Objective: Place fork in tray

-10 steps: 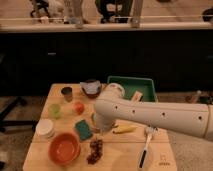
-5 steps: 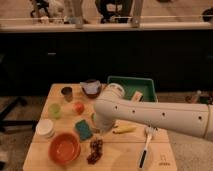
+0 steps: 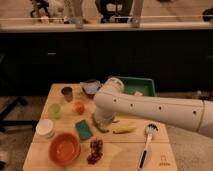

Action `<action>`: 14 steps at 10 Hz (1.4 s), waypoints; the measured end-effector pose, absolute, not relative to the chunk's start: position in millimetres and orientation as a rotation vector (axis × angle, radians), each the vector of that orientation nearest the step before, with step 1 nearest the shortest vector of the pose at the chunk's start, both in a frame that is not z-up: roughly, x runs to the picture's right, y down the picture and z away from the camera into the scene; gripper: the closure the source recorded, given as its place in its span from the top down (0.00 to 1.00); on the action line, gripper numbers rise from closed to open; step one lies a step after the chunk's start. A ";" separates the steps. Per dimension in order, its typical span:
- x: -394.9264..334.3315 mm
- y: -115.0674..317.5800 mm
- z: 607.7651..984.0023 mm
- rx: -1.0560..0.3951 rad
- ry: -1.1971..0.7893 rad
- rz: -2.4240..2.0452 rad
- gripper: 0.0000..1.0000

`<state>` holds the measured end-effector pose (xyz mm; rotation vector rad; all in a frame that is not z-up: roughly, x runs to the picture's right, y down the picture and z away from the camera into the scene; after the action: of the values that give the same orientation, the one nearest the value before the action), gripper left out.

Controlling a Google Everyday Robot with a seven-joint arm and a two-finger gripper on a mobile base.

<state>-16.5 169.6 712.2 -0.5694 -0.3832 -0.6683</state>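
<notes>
Gripper (image 3: 103, 121) sits low over the middle of the wooden table (image 3: 120, 156), at the end of the white arm (image 3: 150, 107) that comes in from the right of the view. The wrist housing covers it, so I cannot tell whether it is grasping anything, but it is clenched.

Fork: can't make it out from this angle.

- Just beside it: a green item (image 3: 98, 126) at its base, a teal sponge (image 3: 83, 129) to view-left, and a banana (image 3: 124, 129) to view-right.
- Further view-right: 1 dish brush (image 3: 146, 145), white head up, black handle pointing toward the camera.
- In front: a dark clustered item (image 3: 94, 150) and an orange bowl (image 3: 64, 149).
- Behind it, past the arm's elbow: tray (image 3: 145, 80), green and partly hidden by the arm.
</notes>
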 end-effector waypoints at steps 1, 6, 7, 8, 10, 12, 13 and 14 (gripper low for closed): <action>-13.0 164.3 714.3 -0.570 -0.372 -0.662 0.00; -3.1 108.9 728.5 -0.528 -0.306 -0.663 0.00; -2.5 105.5 730.8 -0.530 -0.301 -0.662 0.00; -1.7 100.6 735.4 -0.530 -0.297 -0.657 0.00; 1.7 86.7 756.0 -0.537 -0.290 -0.635 0.00; 4.3 77.7 773.5 -0.544 -0.294 -0.608 0.00; 5.5 70.9 782.8 -0.545 -0.293 -0.597 0.00; 2.6 63.8 792.3 -0.546 -0.297 -0.590 0.00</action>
<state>2.6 63.8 792.3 -0.5464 -0.2968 -0.5900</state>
